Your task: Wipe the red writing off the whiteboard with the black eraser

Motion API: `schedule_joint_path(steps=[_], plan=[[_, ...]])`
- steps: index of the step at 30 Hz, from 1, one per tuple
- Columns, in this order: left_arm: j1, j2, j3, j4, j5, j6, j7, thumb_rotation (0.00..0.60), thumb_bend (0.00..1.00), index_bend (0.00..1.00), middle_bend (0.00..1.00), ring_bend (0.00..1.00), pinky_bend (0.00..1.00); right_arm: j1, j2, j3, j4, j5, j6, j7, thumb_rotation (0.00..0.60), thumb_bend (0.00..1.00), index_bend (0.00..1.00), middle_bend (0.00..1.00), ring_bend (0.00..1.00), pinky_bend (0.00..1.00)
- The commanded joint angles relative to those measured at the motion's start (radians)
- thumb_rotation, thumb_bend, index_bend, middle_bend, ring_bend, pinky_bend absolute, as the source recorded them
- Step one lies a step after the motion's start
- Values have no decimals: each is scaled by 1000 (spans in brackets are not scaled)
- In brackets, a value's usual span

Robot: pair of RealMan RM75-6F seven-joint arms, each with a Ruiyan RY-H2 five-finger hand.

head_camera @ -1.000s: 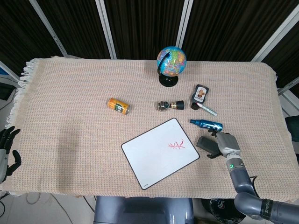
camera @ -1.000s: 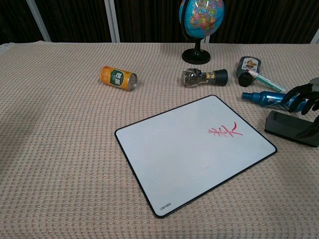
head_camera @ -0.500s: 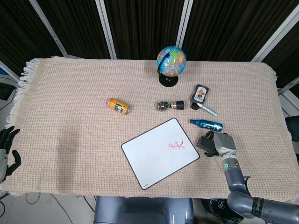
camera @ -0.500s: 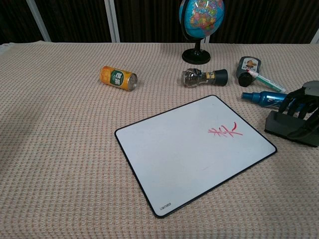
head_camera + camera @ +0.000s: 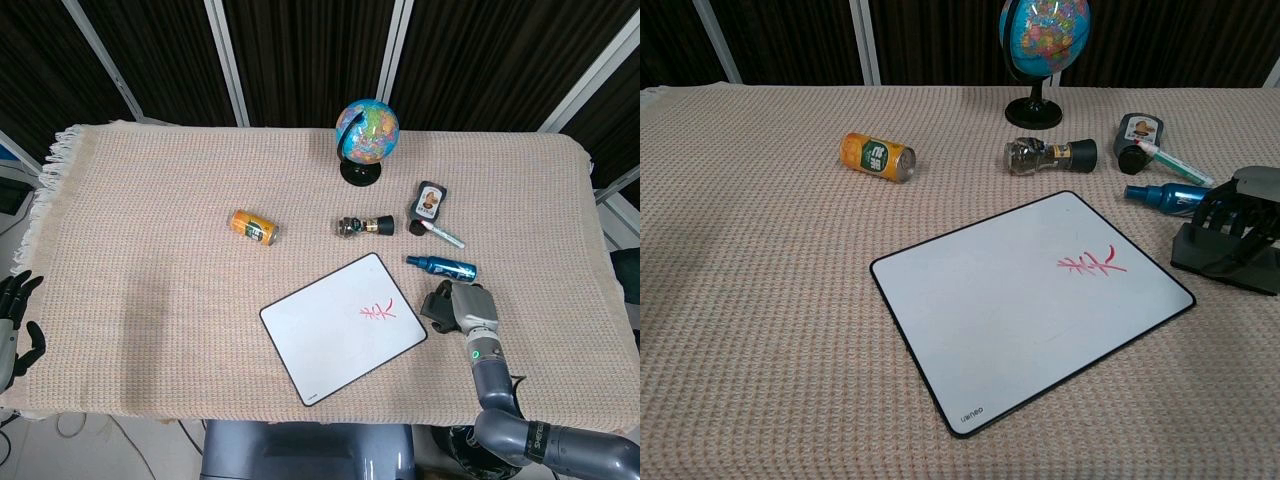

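Resting over the black eraser, your right hand has fingers curled down around it; a firm grip isn't clear. Eraser sits just right of the whiteboard, red writing untouched. Blue bottle lies just behind. A second ago that hand hung further right. Left hand idles open off-table.
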Motion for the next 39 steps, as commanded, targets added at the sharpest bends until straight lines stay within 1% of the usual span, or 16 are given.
schedule_joint_path(steps=[1, 23, 32, 39], plan=[[0, 1, 0, 0, -2, -2, 1, 600, 740, 117, 45, 0, 0, 1, -2, 4, 2, 3, 2, -6, 600, 285, 396, 407, 383, 209], [-2, 1, 1, -4, -9, -7, 12, 600, 740, 117, 45, 0, 0, 4, 17, 13, -13, 31, -7, -49, 600, 290, 408, 415, 383, 209], [-2, 0, 0, -4, -10, -7, 13, 600, 740, 117, 45, 0, 0, 5, 19, 9, -13, 41, -13, -63, 600, 352, 448, 443, 399, 210], [-2, 0, -1, -5, -12, -8, 15, 600, 740, 118, 45, 0, 0, 1, 15, 18, -12, 33, -12, -47, 600, 386, 493, 484, 440, 228]])
